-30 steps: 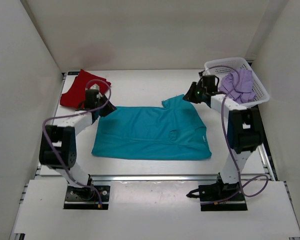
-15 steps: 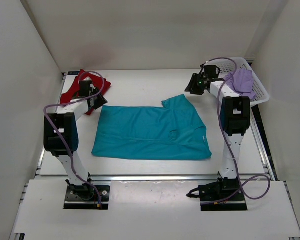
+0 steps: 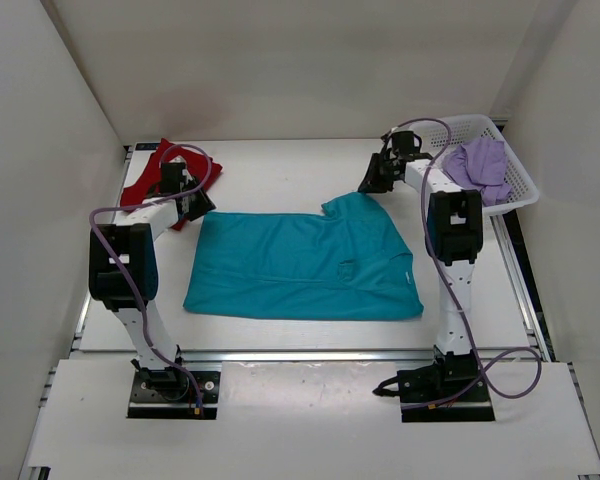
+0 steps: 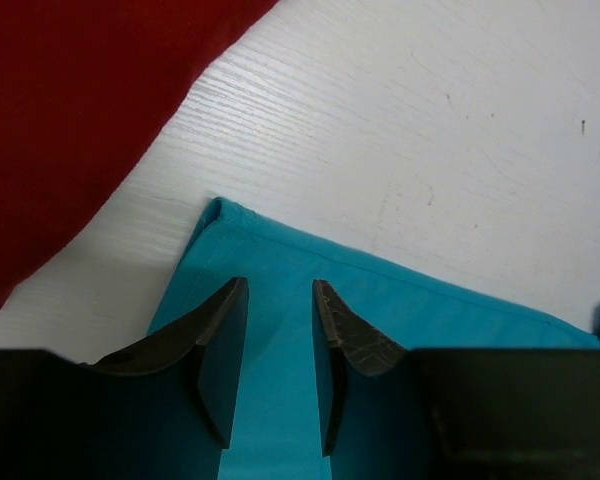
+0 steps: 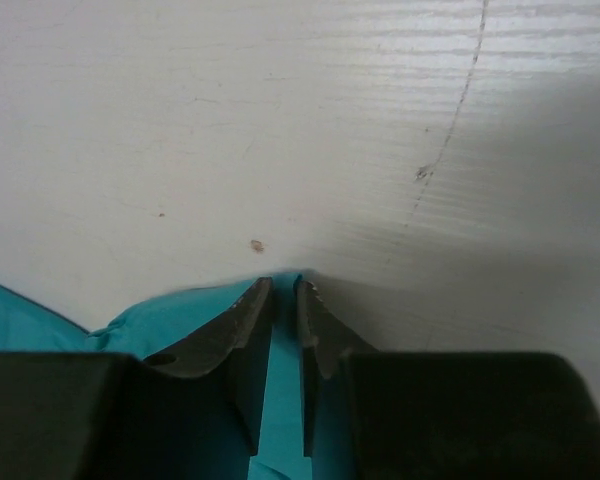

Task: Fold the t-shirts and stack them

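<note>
The teal t-shirt (image 3: 300, 265) lies spread flat mid-table. My left gripper (image 3: 193, 211) is at its far left corner. In the left wrist view its jaws (image 4: 278, 287) stand apart, open, over the teal fabric (image 4: 400, 300), which lies flat beneath them. My right gripper (image 3: 366, 188) is at the shirt's far right sleeve. In the right wrist view its jaws (image 5: 285, 283) are nearly together, with the tip of the teal sleeve (image 5: 180, 315) between them. The dark red t-shirt (image 3: 155, 180) lies crumpled at the far left and fills the upper left of the left wrist view (image 4: 80, 100). The lavender t-shirt (image 3: 480, 168) lies bunched in the basket.
The white mesh basket (image 3: 510, 200) stands at the far right, tilted against the table's edge. White walls close in the table on the left, back and right. Purple cables loop off both arms.
Both arms have stretched out towards the far side. The shirt's far left corner has stayed in place. The right gripper has come back down onto the sleeve tip.
</note>
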Available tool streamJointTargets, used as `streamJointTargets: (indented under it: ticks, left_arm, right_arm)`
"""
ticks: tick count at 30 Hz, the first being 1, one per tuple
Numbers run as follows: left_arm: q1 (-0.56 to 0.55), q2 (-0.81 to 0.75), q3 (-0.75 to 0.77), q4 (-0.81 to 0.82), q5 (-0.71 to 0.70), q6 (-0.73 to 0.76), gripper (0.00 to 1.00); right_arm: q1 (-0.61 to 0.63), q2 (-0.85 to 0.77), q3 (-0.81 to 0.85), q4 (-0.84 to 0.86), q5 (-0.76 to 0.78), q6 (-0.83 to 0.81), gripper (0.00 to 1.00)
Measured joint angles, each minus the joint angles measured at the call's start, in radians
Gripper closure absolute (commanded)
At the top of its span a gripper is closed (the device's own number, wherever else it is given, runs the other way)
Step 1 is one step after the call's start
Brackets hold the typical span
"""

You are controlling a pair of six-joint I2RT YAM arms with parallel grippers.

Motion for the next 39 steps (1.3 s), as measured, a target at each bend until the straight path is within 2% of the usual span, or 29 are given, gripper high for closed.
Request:
streamJointTargets:
  ticks: [2,4,7,10,13,15,18,21,24,26,29,39]
  left_arm:
    - [0.000,0.002,0.008,-0.016,-0.003,0.010,0.57]
    - [0.000,0.002,0.010,-0.019,-0.005,0.017,0.57]
    - [0.000,0.002,0.010,-0.019,-0.007,0.019,0.57]
    - [0.000,0.002,0.009,-0.018,-0.008,0.018,0.58]
    - [0.000,0.002,0.004,-0.012,-0.005,0.015,0.58]
    - [0.000,0.002,0.000,-0.010,-0.002,0.013,0.58]
    - [0.000,0.002,-0.008,-0.008,0.000,0.011,0.58]
    - [0.007,0.002,-0.015,-0.006,0.004,0.010,0.58]
    - [0.024,0.000,-0.029,0.003,0.006,0.006,0.58]
    - [0.032,-0.002,-0.040,0.005,0.006,0.005,0.58]
    - [0.040,-0.011,-0.053,0.006,0.004,0.003,0.58]
    - [0.035,-0.016,-0.058,0.005,-0.001,0.010,0.58]
  right_arm:
    - [0.007,-0.006,-0.010,0.008,0.000,-0.005,0.92]
    - [0.013,-0.044,-0.073,0.048,0.003,-0.011,0.93]
    - [0.023,-0.197,-0.288,0.122,0.014,-0.014,0.93]
    - [0.044,-0.440,-0.570,0.233,0.028,0.004,0.93]
    - [0.065,-0.669,-0.796,0.330,0.026,0.037,0.87]
    - [0.084,-0.761,-0.909,0.417,0.021,0.060,0.73]
    - [0.106,-0.827,-1.077,0.510,0.018,0.081,0.68]
    - [0.105,-0.855,-1.195,0.510,0.019,0.091,0.66]
    - [0.064,-0.901,-1.253,0.502,0.010,0.106,0.67]
    - [0.035,-0.946,-1.253,0.510,0.010,0.110,0.72]
    - [0.025,-0.979,-1.228,0.533,0.016,0.111,0.72]
    - [0.063,-0.778,-1.118,0.511,0.063,0.086,0.72]
